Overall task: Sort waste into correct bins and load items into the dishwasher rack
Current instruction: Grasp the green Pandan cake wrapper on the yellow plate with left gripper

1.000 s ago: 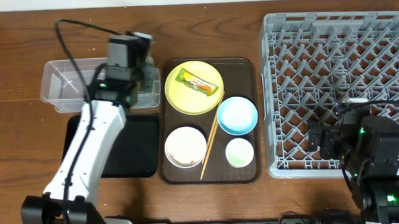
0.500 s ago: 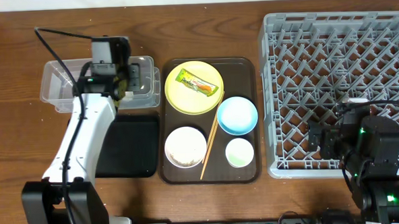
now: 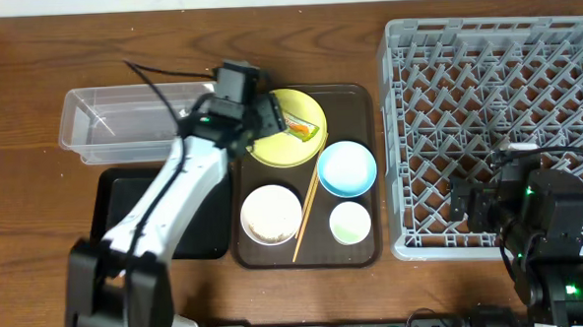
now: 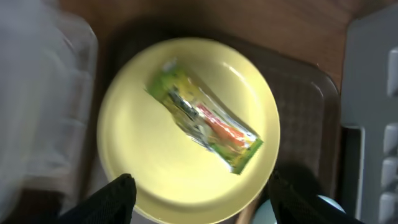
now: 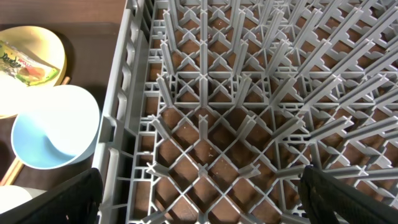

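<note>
The left claw [image 4: 202, 208] hung over the plate [image 4: 134, 130], its fingers spread wide and holding nothing. The wrapper [image 4: 202, 121] lay flat on the plate, slanting across its middle, just ahead of the released fingers. The plate sat at the far end of the brown tray [image 3: 360, 99], with the blue bowl [image 3: 346, 168] just beside its near right edge. Nearer still on the brown tray were the white bowl [image 3: 271, 214] and the cup [image 3: 350, 222], with the chopsticks [image 3: 306, 214] lying between them. Left of the brown tray, the tub [image 3: 122, 122] and the black tray [image 3: 211, 231] sat on the counter [image 3: 31, 57], the tub farther back. The right claw [image 5: 205, 200] was also released, its fingers wide apart above the near left part of the rack [image 5: 249, 93].
</note>
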Tool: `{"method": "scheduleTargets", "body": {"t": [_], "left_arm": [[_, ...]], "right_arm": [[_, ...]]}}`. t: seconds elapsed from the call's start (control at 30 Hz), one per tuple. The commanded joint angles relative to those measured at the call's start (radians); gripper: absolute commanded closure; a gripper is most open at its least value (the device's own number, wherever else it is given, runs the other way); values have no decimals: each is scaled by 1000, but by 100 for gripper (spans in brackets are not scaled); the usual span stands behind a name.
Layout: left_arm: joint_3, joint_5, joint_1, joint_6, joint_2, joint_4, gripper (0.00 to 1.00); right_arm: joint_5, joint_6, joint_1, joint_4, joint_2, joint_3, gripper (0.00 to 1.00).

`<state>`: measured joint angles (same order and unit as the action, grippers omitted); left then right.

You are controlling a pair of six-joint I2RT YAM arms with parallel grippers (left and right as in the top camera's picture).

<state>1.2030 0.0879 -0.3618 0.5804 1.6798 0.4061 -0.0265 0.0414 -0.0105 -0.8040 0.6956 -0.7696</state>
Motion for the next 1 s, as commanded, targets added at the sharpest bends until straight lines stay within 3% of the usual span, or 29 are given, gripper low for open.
{"method": "scheduleTargets", "body": {"t": [0.0,0.37,0.73,0.87,0.97], "left_arm": [[9,2,-23,188,73,-26,29],[9,3,-45,320,237,-171,30],[9,2,-45,321,329,-261,34],[9,2,-45,323,349,-263,42],[9,2,-45,323,349,-277,54]], "right_arm": [[-4,10,4,-3,-2,-20,1],[-4,10,4,-4,-2,-20,1],[-4,10,4,-4,-2,-20,1],[-4,10,5,-4,-2,-20,1],[-4,10,4,-4,-2,-20,1]]}}
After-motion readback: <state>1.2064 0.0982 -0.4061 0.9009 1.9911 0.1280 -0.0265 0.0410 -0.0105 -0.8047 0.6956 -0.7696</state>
